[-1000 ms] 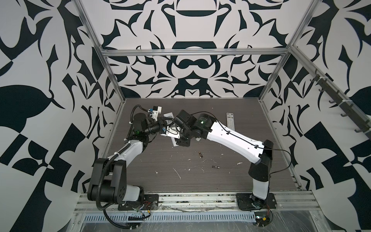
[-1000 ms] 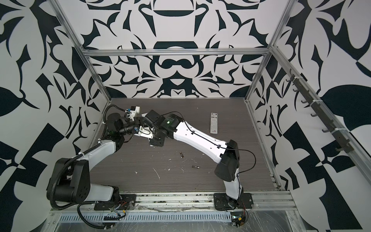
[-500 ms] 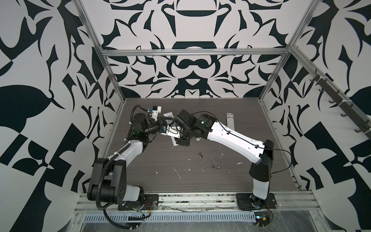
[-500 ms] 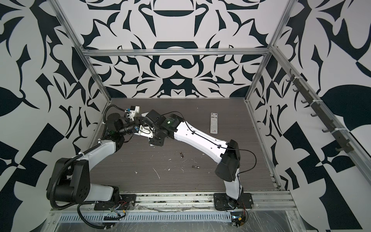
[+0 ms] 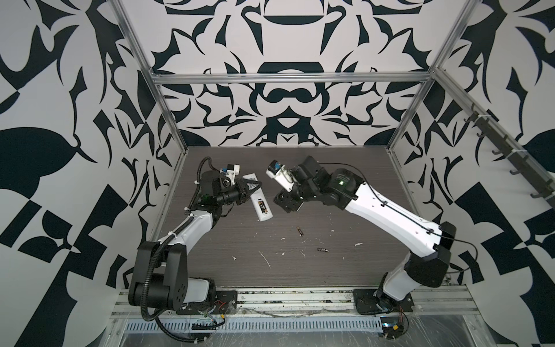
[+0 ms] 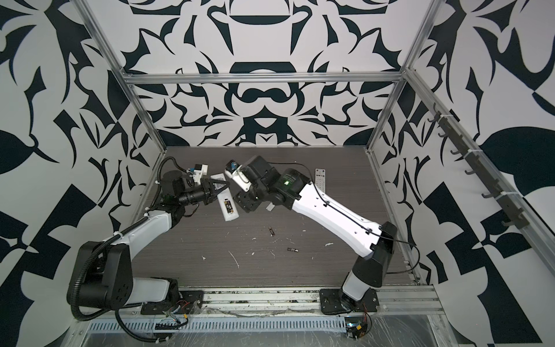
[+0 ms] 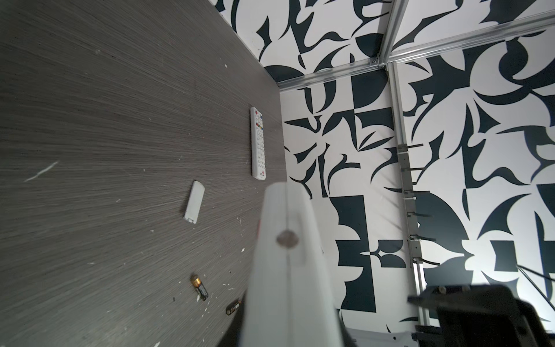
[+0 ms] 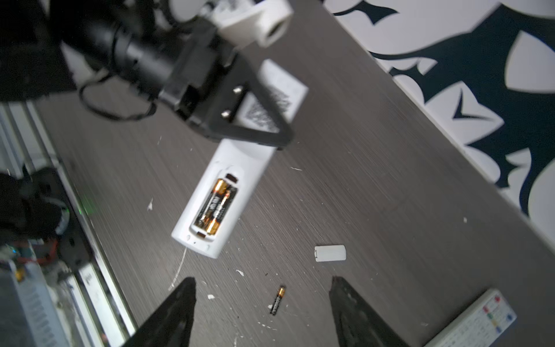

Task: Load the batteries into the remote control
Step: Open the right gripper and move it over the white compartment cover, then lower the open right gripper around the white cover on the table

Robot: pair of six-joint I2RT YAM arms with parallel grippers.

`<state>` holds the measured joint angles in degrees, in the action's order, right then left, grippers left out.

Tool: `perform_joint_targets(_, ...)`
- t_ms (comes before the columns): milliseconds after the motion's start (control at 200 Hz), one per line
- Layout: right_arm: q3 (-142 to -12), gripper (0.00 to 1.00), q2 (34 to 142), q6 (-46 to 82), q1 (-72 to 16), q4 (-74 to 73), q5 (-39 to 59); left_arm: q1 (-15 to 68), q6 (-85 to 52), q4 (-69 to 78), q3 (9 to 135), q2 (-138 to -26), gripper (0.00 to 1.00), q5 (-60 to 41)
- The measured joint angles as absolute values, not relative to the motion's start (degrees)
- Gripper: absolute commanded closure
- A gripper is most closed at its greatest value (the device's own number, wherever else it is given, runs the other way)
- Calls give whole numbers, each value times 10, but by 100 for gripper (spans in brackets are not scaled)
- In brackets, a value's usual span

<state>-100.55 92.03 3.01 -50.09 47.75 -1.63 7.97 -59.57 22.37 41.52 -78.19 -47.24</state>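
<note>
White plastic is what your left pincer [image 5: 251,188] has hold of: it is pressed together on the remote [image 5: 262,207], pinching it towards the end away from its battery bay. The remote's back faces up and its battery bay is uncovered. Two batteries [image 8: 214,207] lie side by side in that bay, their gold ends pointing opposite ways. You cannot tell from these views whether the remote's free end touches the dark wood-grain surface [image 5: 345,270] or hangs just above it. Your right pincer [image 8: 262,281] is just to the right of the remote in both top views and apart from it. Its fingers [image 8: 180,309] are spread wide with nothing between them. One loose battery [image 5: 299,231] lies on the surface in front of that pincer. The other loose battery [image 5: 322,249] lies a little nearer the front rail, apart from the first. The bay cover [image 8: 330,253], a small white plate, lies flat on the surface near your right arm, apart from both remotes. A second remote [image 6: 320,178] rests buttons-up near the right wall, well away from the one you hold. White scraps [image 5: 265,258] are scattered over the middle of the surface around the loose batteries.
</note>
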Motion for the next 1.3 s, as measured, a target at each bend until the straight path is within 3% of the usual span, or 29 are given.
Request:
perform_joint_targets(265,-1008,18,1013,191,-378,522,-37,76,-565,185,414,-770,100,-452)
perform_joint_targets(625,-1029,16,1210,282,-370,546,-39,76,-542,164,375,-720,100,-447)
perform_joint_targets(1175,-1033,17,1243,282,-358,530,-5,76,-528,139,361,-691,100,-445)
perform_joint_targets(1300,-1130,17,1290,211,-358,579,13,76,-528,137,361,-691,100,-446)
